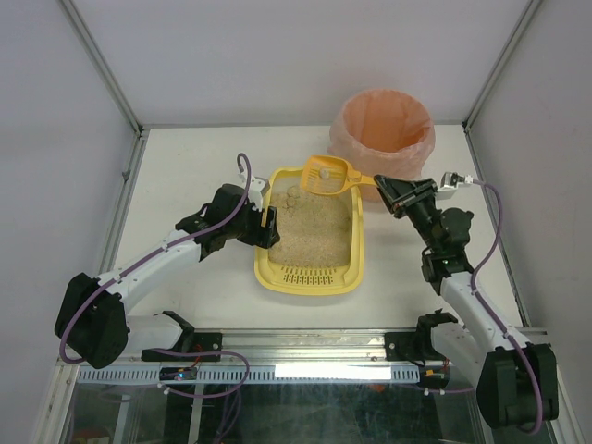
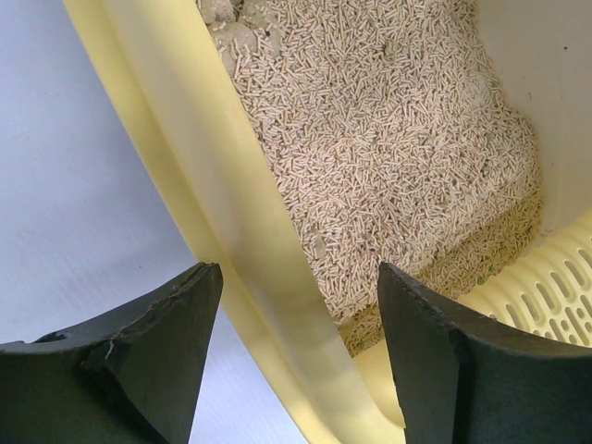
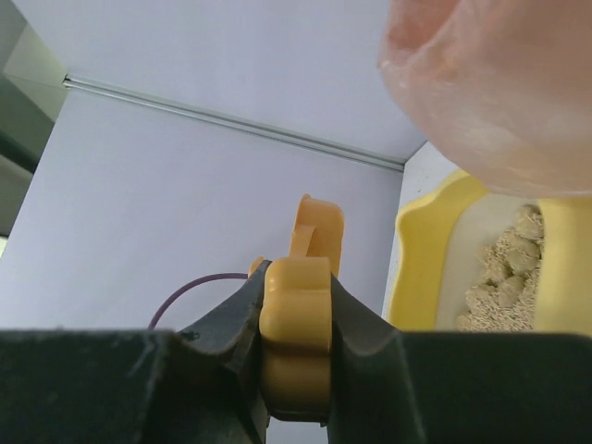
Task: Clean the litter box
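Yellow plastic marks the litter box (image 1: 310,289) at the middle of the white worktop (image 1: 185,166) in the overhead view. Its grate (image 1: 310,275) faces the bottom of the frame and sandy litter (image 1: 310,231) fills the rest. My left end effector (image 1: 268,227) is at the box's left wall. My right end effector (image 1: 387,188) grips the handle of an orange scoop (image 1: 328,174), whose head is over the box's upper right corner, near the bin (image 1: 384,129).

From my left wrist, the left end effector (image 2: 298,273) stands apart, one finger on each side of the litter box (image 2: 231,203) wall, with gaps showing.

From my right wrist, the right end effector (image 3: 296,296) is clamped on the scoop (image 3: 296,342) handle. The litter box (image 3: 421,250) corner is at the right of the frame.
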